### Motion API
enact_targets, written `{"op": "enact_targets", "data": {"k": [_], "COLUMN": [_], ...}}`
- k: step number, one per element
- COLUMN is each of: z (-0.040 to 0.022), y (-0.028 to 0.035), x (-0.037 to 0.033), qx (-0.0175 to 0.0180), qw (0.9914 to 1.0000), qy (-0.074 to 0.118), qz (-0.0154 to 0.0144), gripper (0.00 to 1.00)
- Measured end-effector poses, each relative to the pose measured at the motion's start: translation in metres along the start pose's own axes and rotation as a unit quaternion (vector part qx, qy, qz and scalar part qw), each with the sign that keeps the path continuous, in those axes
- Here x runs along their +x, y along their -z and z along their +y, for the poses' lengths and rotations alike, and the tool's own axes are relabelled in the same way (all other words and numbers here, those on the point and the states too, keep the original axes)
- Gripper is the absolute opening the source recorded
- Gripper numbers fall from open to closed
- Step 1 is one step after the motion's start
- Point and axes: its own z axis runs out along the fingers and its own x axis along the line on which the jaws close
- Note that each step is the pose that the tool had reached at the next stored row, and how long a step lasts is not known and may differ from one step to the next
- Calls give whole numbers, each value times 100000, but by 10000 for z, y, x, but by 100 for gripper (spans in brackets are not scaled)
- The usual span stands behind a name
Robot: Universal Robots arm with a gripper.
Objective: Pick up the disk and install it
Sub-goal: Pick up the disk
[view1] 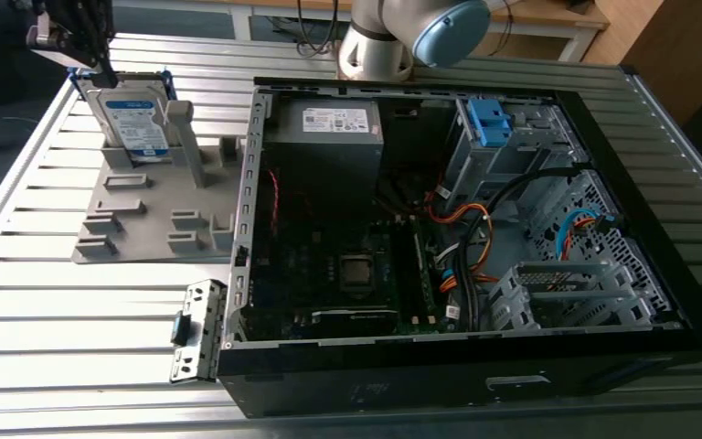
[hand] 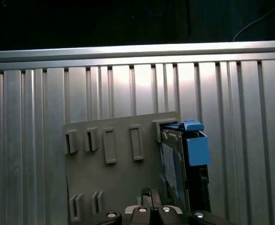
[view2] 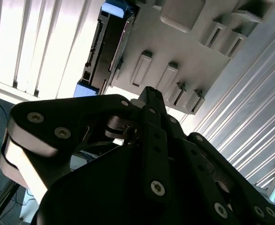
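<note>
The disk (view1: 132, 119) stands on edge in a slot at the back of a grey holder plate (view1: 143, 219), at the exterior view's upper left. It is silver with a white-and-blue label and a blue rail frame. My gripper (view1: 83, 59) hangs right over the disk's top edge; whether it touches the disk is unclear. In the first wrist view the disk (hand: 174, 164) and its blue rail (hand: 196, 149) lie just beyond the gripper (hand: 151, 208). The second wrist view has the dark gripper (view2: 149, 93) in front and the disk (view2: 107, 47) beside the plate (view2: 175, 51).
An open black computer case (view1: 643, 302) lies on the slatted metal table (view1: 34, 302), to the exterior view's right of the holder. A drive cage with a blue bracket (view1: 488, 123) sits in its far corner. A loose metal bracket (view1: 198, 329) lies by the case. The arm's base (view1: 382, 41) stands behind.
</note>
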Motion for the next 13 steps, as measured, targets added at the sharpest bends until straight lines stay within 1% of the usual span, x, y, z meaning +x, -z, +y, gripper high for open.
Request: {"op": "enact_targets", "data": {"k": [7, 13], "z": [0, 0], "y": [0, 0], "x": [0, 0], "qx": [-56, -108], "qw": [99976, 99914], "qy": [2207, 4138], "qz": [50, 97], "gripper": [11, 11]}}
